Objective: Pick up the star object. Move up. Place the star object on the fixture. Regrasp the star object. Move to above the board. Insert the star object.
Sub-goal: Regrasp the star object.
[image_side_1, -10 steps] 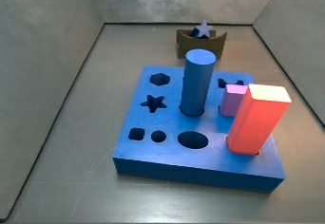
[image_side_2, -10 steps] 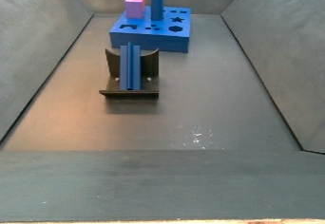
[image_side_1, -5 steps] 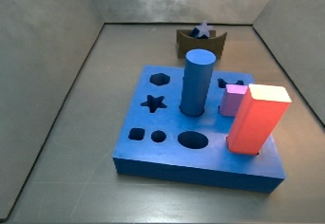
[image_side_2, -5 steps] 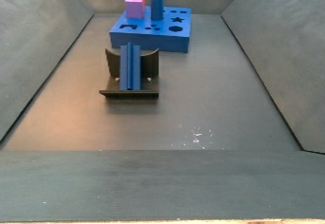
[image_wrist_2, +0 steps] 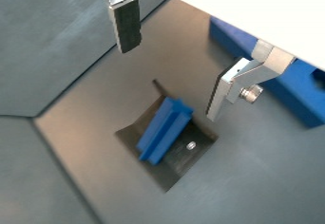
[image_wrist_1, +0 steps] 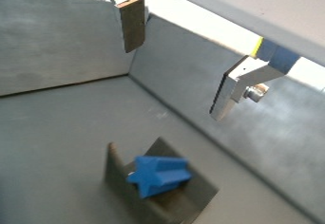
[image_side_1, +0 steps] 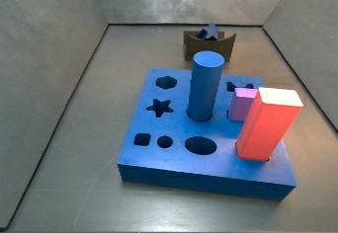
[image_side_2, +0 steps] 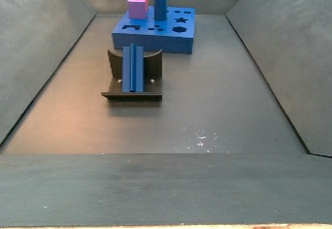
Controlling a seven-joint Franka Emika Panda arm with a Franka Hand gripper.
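The star object [image_side_2: 135, 71], a slim dark-blue peg, lies across the notch of the fixture [image_side_2: 132, 93]; in a side view its star-shaped end [image_side_1: 211, 31] pokes above the fixture [image_side_1: 209, 48]. My gripper [image_wrist_2: 173, 81] hangs open well above it, with nothing between the silver fingers [image_wrist_2: 125, 28]. Both wrist views show the peg [image_wrist_1: 159, 174] resting on the fixture [image_wrist_1: 181, 205] below the open gripper [image_wrist_1: 178, 68]. The board [image_side_1: 165, 163], a thick blue slab with shaped holes, sits beyond the fixture [image_side_2: 182, 41]; one corner of the board [image_wrist_2: 273, 62] shows in a wrist view. One side view shows just a tip of the gripper at its top edge.
On the board stand a thick round blue cylinder [image_side_1: 205, 84], a tall red block [image_side_1: 268, 124] and a small pink block [image_side_1: 243, 105]. Its star hole [image_side_1: 160, 107] is open. Sloped grey walls [image_side_2: 39, 68] enclose the dark floor.
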